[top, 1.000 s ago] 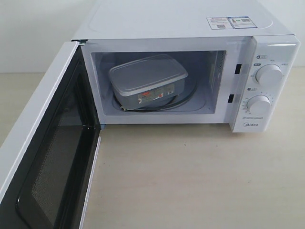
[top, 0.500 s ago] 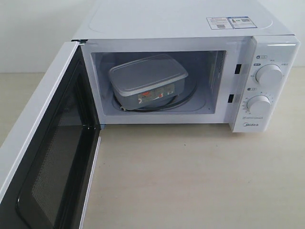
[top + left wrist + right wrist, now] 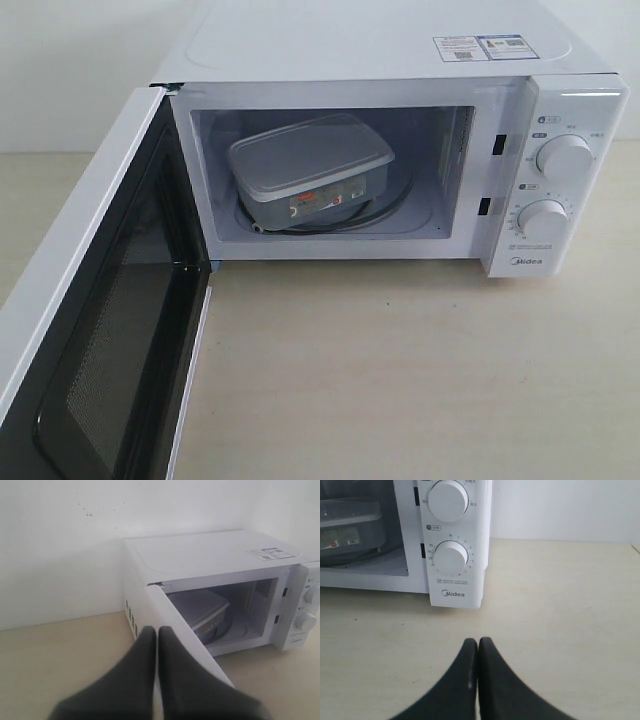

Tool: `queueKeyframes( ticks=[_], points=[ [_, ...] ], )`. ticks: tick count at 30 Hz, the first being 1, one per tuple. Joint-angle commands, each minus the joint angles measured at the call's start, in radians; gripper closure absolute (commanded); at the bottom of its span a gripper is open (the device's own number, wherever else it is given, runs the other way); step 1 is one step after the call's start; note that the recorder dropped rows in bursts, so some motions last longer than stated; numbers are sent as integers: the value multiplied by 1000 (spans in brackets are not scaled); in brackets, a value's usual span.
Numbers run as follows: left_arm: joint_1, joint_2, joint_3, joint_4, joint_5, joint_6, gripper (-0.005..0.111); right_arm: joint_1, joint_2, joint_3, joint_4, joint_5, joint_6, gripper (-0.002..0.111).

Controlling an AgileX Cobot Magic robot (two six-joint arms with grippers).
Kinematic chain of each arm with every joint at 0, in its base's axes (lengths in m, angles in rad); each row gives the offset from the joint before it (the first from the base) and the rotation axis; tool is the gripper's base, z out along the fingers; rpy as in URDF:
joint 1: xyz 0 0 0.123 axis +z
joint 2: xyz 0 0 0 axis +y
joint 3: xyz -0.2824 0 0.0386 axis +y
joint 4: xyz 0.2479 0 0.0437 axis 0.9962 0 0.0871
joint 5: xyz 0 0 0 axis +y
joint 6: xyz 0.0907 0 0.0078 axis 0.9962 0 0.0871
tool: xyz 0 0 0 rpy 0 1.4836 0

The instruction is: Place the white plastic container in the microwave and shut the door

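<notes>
The white plastic container [image 3: 310, 170] sits inside the microwave [image 3: 400, 50] on its turntable, lid on, label facing out. The door [image 3: 95, 320] stands wide open, swung out toward the front left. No gripper shows in the exterior view. In the left wrist view my left gripper [image 3: 156, 630] is shut and empty, its tips just in front of the outer face of the door [image 3: 175, 625], with the container [image 3: 202, 611] visible in the cavity beyond. My right gripper [image 3: 478, 641] is shut and empty over the table, in front of the microwave's knob panel [image 3: 451, 557].
A beige table [image 3: 420, 370] stretches in front of the microwave. A white wall [image 3: 60, 540] runs behind it. Two round knobs [image 3: 565, 157] sit on the right panel, and stickers [image 3: 480, 46] lie on top.
</notes>
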Motion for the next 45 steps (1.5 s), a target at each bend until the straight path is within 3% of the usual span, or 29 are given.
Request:
queueKeyframes(
  ticks=[1,20,29,38,45],
  points=[
    [-5,64,2,-1,5,15,102,-5,-5,-1,-5,-6,-6,108],
    [-5,658,-29,-71,187,15,102,-5,-5,-1,-5,-6,-6,108],
    [-5,724,-29,-297,242,195,102,-5,-5,-1,-5,-6,-6,108],
    [-8,724,-29,-384,282,252,102,-5,-5,-1,-5,-6,-6,108],
    [-73,726,-29,-393,213,247,102,-5,-5,-1,-5,-6,-6,108]
  ],
)
